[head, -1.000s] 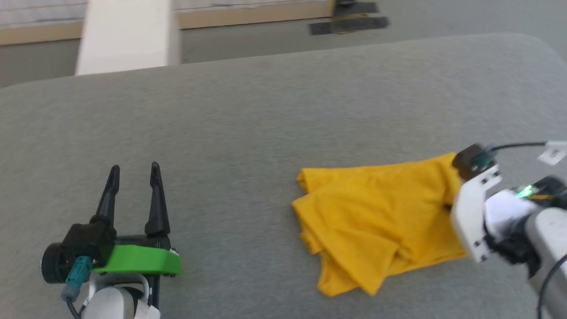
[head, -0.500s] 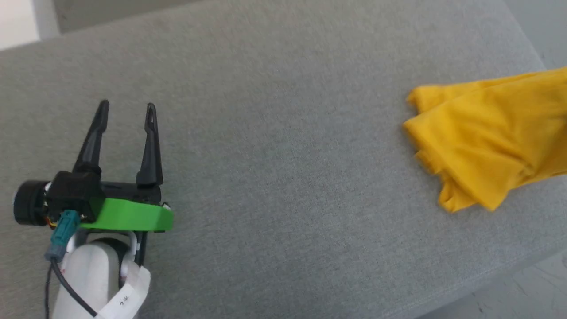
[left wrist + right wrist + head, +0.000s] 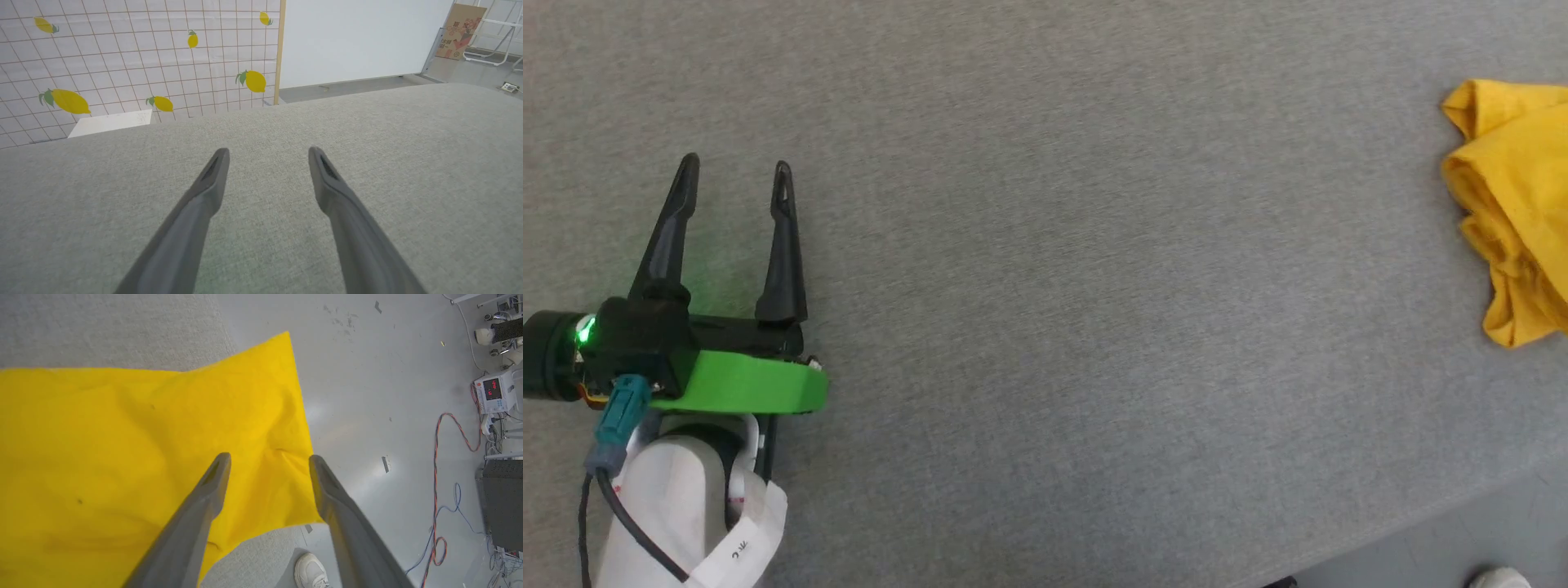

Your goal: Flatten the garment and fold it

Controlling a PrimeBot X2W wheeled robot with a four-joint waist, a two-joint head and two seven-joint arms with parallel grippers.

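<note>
Under rt tool [image 3: 268,458]: garment [image 3: 122,449] crosswise.

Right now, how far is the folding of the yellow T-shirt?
Done: folding; the yellow T-shirt lies loosely folded at the edge of the grey fabric surface, one corner overhanging. In hand: nothing; the right pincer is open above it, the left pincer open, well aside. Left: only drawing the right arm back.
</note>
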